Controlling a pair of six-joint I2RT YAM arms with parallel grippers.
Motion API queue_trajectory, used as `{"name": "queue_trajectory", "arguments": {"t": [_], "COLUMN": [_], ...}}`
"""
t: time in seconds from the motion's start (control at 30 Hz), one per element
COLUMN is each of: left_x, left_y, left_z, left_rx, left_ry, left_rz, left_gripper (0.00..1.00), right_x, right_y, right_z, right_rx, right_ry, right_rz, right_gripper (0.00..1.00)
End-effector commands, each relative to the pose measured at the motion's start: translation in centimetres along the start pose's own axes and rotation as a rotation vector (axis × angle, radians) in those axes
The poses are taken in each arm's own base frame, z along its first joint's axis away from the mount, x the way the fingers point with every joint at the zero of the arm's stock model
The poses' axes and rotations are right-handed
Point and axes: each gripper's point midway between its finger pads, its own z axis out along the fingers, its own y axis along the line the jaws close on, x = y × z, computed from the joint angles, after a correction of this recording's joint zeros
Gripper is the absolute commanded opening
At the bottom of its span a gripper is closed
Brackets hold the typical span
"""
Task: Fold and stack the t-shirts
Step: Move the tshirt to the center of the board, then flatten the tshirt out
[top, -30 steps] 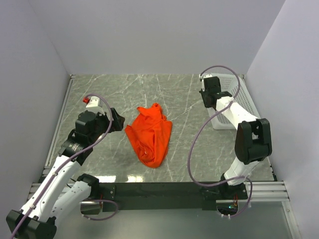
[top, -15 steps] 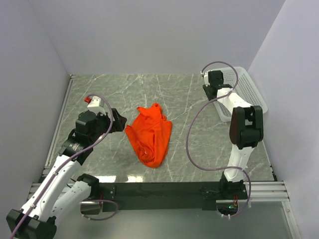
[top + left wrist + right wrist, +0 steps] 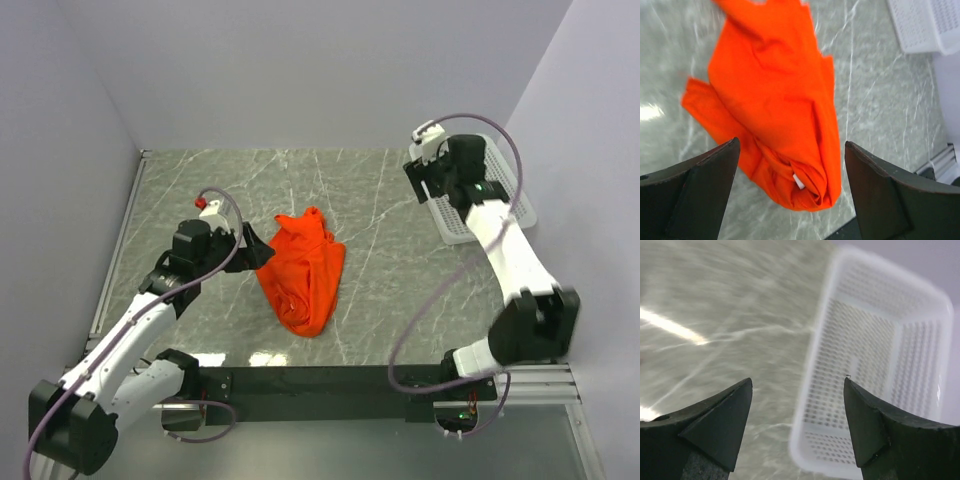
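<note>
T-shirt (image 3: 300, 275), crumpled orange-red cloth on veined marble (image 3: 390, 290); perforated white basket (image 3: 812, 390); left fingers (image 3: 705, 185), right fingers (image 3: 715, 420) spread.

One orange-red t-shirt (image 3: 300, 275) is lying on the one desk (image 3: 380, 270), and one white mesh basket (image 3: 814, 370) is sitting there as well. Two arms are reaching over it, a left arm (image 3: 140, 320) and a right arm (image 3: 510, 255), each trailing one purple cable (image 3: 470, 117), so two cables are showing. Two tools are showing, the left tool (image 3: 791, 144) and the right tool (image 3: 797, 382), each presenting two dark fingers (image 3: 700, 195), four altogether.
</note>
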Motion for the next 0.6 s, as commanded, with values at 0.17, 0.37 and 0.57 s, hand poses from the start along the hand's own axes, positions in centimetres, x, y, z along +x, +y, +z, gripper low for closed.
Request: {"name": "queue_trajectory", "arguments": {"t": [0.17,0.37,0.57], "left_x": [3.4,3.1,3.4], "left_y": [1.4,3.4,5.4], "left_z": [4.4,7.4,10.3], "left_rx": [-0.037,-0.134,-0.234], "left_ry": [0.093,0.096,0.144], "left_rz": [-0.252,-0.267,-0.258], "left_gripper": [0.82,0.74,0.67], "right_x": [3.1,5.8,5.8], "right_y": [19.7,21.7,21.6], "right_z": [-10.5,-9.7,-9.0], "right_rx": [-0.91,-1.004,-0.996], "right_ry": [-0.305,-0.203,-0.172], "right_rz": [-0.093,0.01,0.053], "right_gripper": [0.79,0.76,0.73]}}
